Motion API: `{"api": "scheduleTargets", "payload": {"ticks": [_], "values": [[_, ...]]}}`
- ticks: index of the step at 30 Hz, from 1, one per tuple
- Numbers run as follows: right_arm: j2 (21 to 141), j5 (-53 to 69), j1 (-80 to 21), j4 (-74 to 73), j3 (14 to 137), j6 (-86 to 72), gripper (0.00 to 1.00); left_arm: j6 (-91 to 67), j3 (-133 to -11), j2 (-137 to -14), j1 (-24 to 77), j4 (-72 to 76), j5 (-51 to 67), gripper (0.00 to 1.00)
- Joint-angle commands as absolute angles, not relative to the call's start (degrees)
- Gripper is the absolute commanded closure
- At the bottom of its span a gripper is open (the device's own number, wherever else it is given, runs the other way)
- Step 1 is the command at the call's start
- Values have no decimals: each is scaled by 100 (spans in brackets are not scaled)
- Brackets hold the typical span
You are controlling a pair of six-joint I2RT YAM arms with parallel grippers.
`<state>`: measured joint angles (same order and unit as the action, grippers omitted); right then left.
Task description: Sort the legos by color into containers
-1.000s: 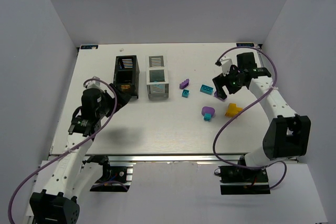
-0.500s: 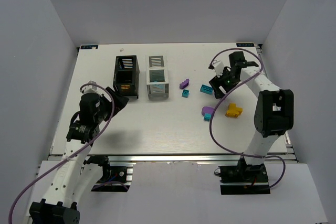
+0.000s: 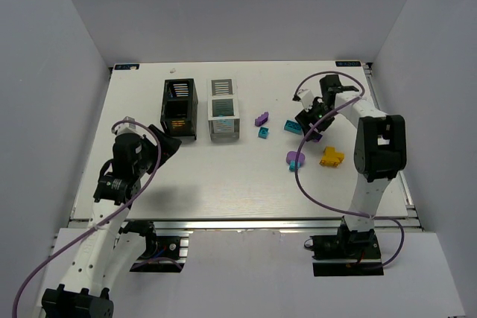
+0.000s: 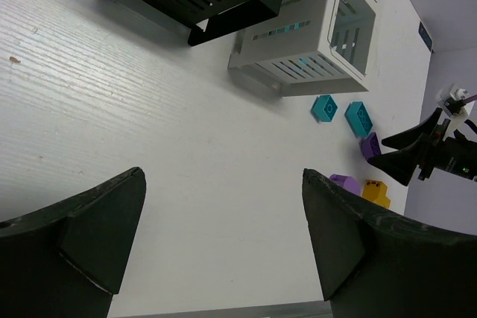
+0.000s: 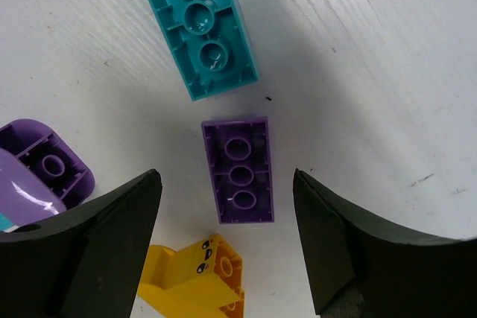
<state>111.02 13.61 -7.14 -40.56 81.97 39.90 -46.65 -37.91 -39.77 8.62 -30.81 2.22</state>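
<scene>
My right gripper [image 5: 225,180] hangs open over an upside-down purple lego [image 5: 238,170], one finger on each side with a gap to both. A long teal lego [image 5: 203,27] lies just beyond it, a yellow lego [image 5: 197,277] just short of it, and a rounded purple lego [image 5: 45,161] to the left. In the top view the right gripper [image 3: 311,127] is at the right of the table. My left gripper [image 4: 222,176] is open and holds nothing, near the black container [image 3: 179,109]. The white container [image 3: 223,108] stands beside the black one.
Between the white container and the right gripper lie a purple lego [image 3: 261,118] and a small teal lego [image 3: 263,132]. A purple and teal pair [image 3: 296,159] sits nearer the front. Grey walls close in the table [image 3: 223,184] on three sides.
The right arm has swung left and settled lower over the purple lego, and its jaws have narrowed. The left arm has drawn back slightly toward the near edge.
</scene>
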Motion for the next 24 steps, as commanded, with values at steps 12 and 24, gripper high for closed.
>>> {"api": "scheduleTargets", "payload": {"ticks": [12, 24], "values": [[11575, 1301, -686, -4245, 8605, 4078, 38, -4755, -3999, -4008, 835, -3111, 105, 5], [11032, 1459, -694, -4456, 8367, 4078, 75, -4755, -3990, -3955, 826, -2980, 202, 6]]}}
